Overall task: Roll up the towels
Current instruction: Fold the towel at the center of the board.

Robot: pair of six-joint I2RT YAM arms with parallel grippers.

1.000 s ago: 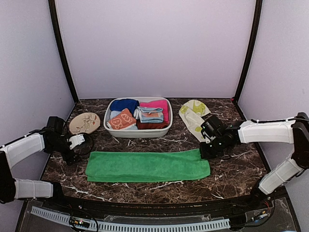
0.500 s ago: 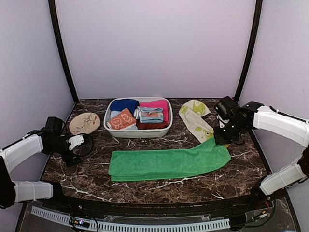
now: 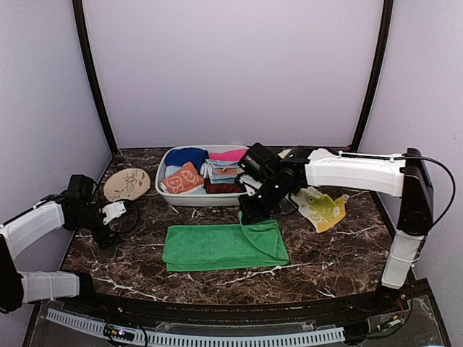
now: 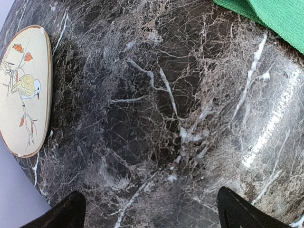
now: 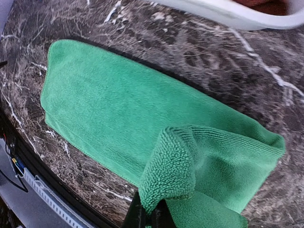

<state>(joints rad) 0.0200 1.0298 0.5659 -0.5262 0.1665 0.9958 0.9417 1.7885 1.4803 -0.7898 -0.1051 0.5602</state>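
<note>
The bright green towel (image 3: 217,247) lies flat on the marble table, its right end lifted and doubled back to the left. My right gripper (image 3: 251,215) is shut on that raised fold; in the right wrist view the pinched green towel (image 5: 118,104) bunches just above my right gripper (image 5: 152,217). The cream towel with yellow-green shapes (image 3: 322,206) lies crumpled to the right, under the right arm. My left gripper (image 3: 121,214) hovers open over bare marble left of the green towel. The left wrist view shows the left gripper (image 4: 152,213) empty, with a green towel corner (image 4: 278,19) at top right.
A white basin (image 3: 207,200) of folded orange, blue and pink cloths stands at the back centre. A round bird-painted disc (image 3: 126,183) lies at the back left, close to the left gripper, and the disc (image 4: 23,90) also appears in the left wrist view.
My right gripper has swept left with the green towel's right end, folding it over so the towel looks shorter. The cream towel now lies crumpled farther right. The left arm is unmoved.
</note>
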